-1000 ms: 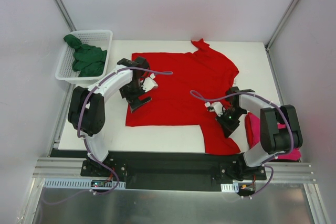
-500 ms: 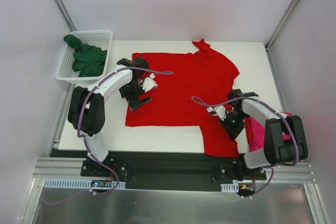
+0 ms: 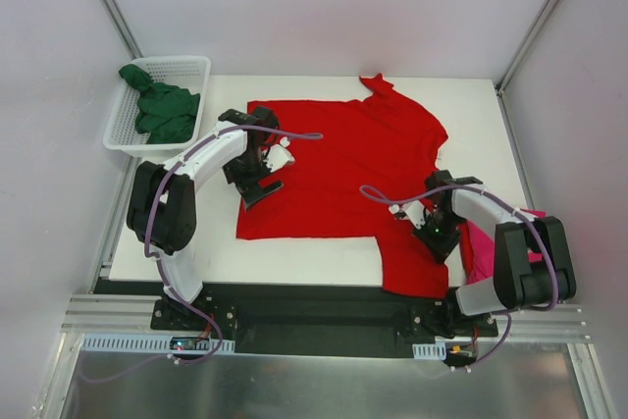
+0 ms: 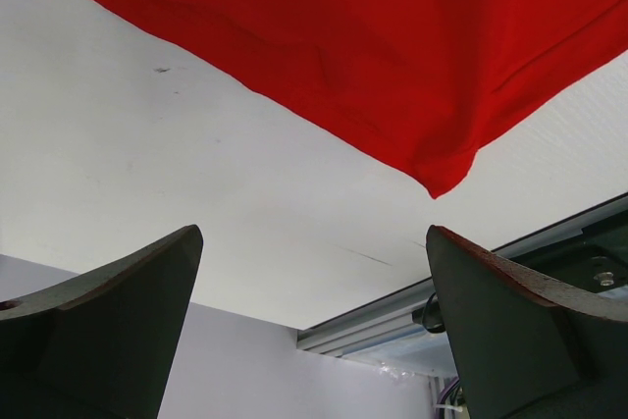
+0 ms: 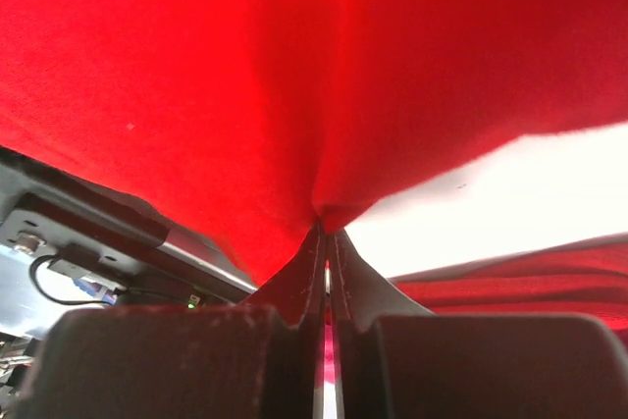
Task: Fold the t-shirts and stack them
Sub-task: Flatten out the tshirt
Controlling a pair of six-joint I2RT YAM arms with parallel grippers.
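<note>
A white mesh basket (image 3: 194, 66) at the far left corner of the table (image 3: 294, 254) holds the crumpled green tee (image 3: 165, 111). The pink tee (image 3: 478, 247) lies bunched at the right edge, partly hidden by the right arm. The red tee (image 3: 339, 169) is spread mid-table, smooth matte cloth, 1 sleeve rumpled at the far edge. The right gripper (image 5: 322, 230) is clenched on a fold near its right hem. The left gripper (image 4: 314, 237) gapes, grasping nothing, its 2 dark wedge fingers over bare table beside the tee's corner.

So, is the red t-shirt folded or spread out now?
Spread out. The red t-shirt lies open and flat across the table; only its near right part is pinched in the shut right claw.
</note>
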